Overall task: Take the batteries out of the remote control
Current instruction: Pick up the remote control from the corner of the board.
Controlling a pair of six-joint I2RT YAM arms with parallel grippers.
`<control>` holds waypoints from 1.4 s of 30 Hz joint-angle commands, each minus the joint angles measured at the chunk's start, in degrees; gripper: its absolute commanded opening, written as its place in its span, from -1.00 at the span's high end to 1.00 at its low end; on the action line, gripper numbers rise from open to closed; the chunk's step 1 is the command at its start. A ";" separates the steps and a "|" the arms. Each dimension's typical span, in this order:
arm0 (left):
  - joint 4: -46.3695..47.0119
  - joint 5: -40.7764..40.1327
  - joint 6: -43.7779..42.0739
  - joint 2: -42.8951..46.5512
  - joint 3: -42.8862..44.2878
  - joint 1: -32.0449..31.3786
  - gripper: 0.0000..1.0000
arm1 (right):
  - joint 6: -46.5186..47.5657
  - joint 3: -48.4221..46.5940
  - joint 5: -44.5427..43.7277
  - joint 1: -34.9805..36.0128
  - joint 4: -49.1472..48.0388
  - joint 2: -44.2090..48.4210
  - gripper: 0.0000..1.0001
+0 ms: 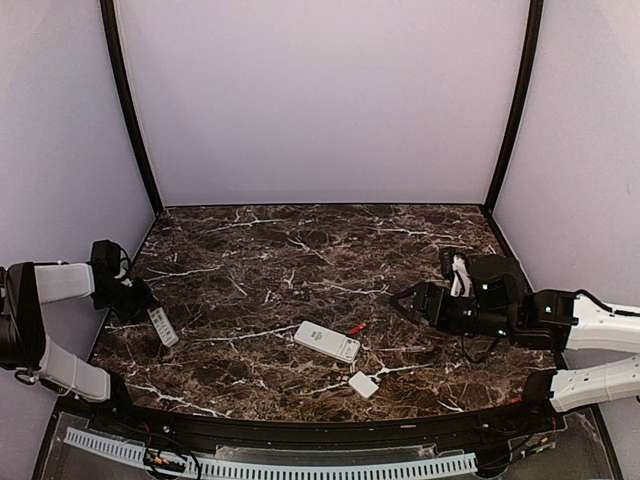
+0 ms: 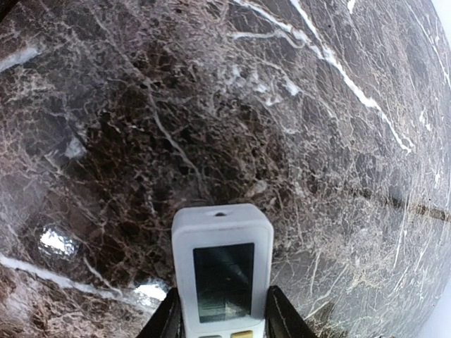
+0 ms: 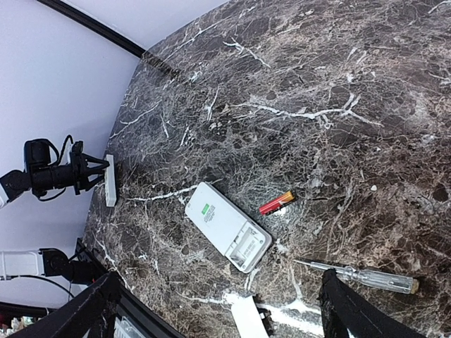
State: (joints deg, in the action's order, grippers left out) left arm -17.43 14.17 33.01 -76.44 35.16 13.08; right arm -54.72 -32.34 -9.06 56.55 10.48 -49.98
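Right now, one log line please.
left gripper: gripping edge remote | right gripper: open | center remote: uncovered | red battery: beside it

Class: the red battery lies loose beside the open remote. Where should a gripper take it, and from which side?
Across its mid-length, from above: the red battery lies flat, apart from the remote, with bare table either side, so jaws can straddle its round flanks.

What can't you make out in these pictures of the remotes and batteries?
Left wrist view: the screen remote between the left fingers is cut off by the bottom edge; its battery side faces away.
Right wrist view: the battery cover is cut by the bottom edge; the open remote is clear, and its battery compartment looks empty.
Top view: the red battery is too small to read.
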 commanded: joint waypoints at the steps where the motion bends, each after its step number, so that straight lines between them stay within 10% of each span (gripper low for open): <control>1: -1.45 -0.55 -0.79 1.44 -0.10 -2.62 0.39 | -0.22 0.37 -0.47 -0.44 -1.32 -0.92 -0.92; 22: -14.10 -13.43 -2.73 -11.36 9.88 -10.46 0.06 | 2.93 -1.52 2.24 -0.48 -6.02 -8.09 -0.91; 30: -13.75 -13.32 -2.87 -13.18 10.02 -10.71 0.22 | 4.86 -3.44 5.49 -0.40 -9.61 -13.31 -0.89; 42: -2.22 4.21 -0.94 12.38 8.76 -10.70 0.38 | 8.96 -6.50 12.36 -0.43 -13.27 -13.25 -0.94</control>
State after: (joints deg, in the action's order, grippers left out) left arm -24.97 7.51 31.62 -72.12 43.31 2.50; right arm -48.49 -36.67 -0.58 56.53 1.58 -64.60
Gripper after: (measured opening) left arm 0.362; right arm 0.961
